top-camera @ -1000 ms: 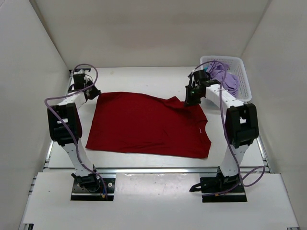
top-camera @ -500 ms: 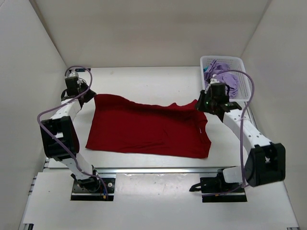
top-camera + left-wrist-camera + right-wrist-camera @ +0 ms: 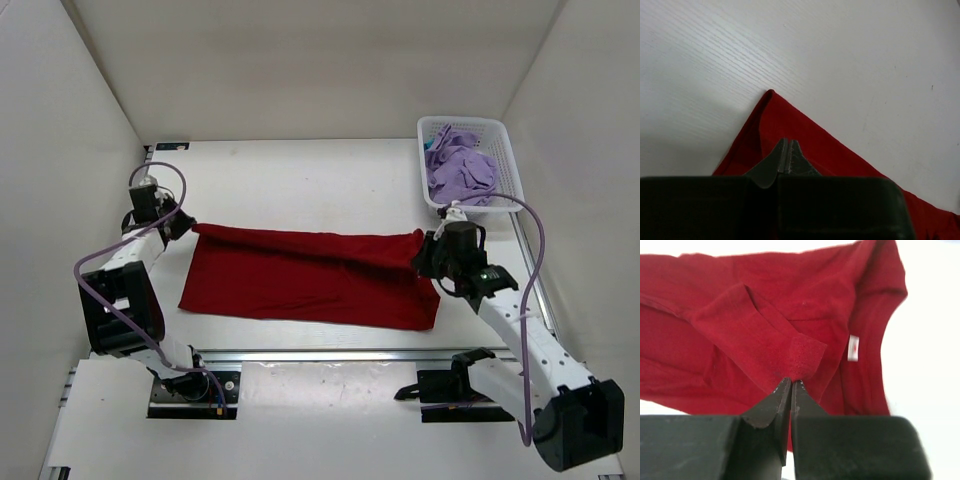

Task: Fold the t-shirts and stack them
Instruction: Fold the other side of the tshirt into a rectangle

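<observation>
The deep red t-shirt (image 3: 300, 275) lies across the table's middle with its far edge lifted and pulled toward the near side. My left gripper (image 3: 185, 226) is shut on its far left corner (image 3: 771, 122). My right gripper (image 3: 424, 252) is shut on its far right part, a fold of the sleeve (image 3: 802, 357), above the neck opening with a small white label (image 3: 853, 348). The lavender purple t-shirt (image 3: 462, 170) lies bunched in the white mesh basket (image 3: 512, 170) at the back right. The teal t-shirt just shows at the basket's left edge.
White walls enclose the table on the left, back and right. The basket stands against the right wall. Bare white tabletop (image 3: 300, 180) lies beyond the red shirt. The arm bases stand at the near edge.
Both grippers have drawn the red shirt's far edge toward the near side, so the shirt looks narrower front to back. The right arm has swung out from the basket toward the front.
</observation>
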You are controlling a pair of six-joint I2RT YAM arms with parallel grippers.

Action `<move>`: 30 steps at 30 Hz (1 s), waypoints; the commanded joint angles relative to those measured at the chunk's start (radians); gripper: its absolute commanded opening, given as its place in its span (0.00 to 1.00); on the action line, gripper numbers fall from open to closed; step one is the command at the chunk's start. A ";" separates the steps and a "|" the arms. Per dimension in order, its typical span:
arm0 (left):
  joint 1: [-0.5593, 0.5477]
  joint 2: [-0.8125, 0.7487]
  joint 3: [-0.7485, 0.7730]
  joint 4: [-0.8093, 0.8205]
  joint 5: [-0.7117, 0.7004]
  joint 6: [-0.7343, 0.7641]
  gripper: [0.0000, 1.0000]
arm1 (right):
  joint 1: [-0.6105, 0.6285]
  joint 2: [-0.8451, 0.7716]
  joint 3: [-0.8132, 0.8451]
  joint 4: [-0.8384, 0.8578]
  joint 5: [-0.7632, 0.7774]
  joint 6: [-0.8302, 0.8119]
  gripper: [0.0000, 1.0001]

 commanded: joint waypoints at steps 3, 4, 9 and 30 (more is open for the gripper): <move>0.031 -0.094 -0.035 0.013 0.049 -0.021 0.00 | 0.057 -0.125 -0.079 -0.041 0.076 0.064 0.00; 0.034 -0.100 -0.055 0.010 0.051 -0.024 0.00 | 0.067 -0.138 -0.098 -0.055 0.076 0.079 0.00; 0.035 -0.160 -0.125 -0.010 0.016 -0.014 0.00 | 0.003 -0.179 -0.206 -0.057 -0.006 0.151 0.00; -0.062 -0.417 -0.372 0.243 0.007 -0.229 0.31 | 0.074 -0.163 -0.155 -0.005 -0.011 0.162 0.00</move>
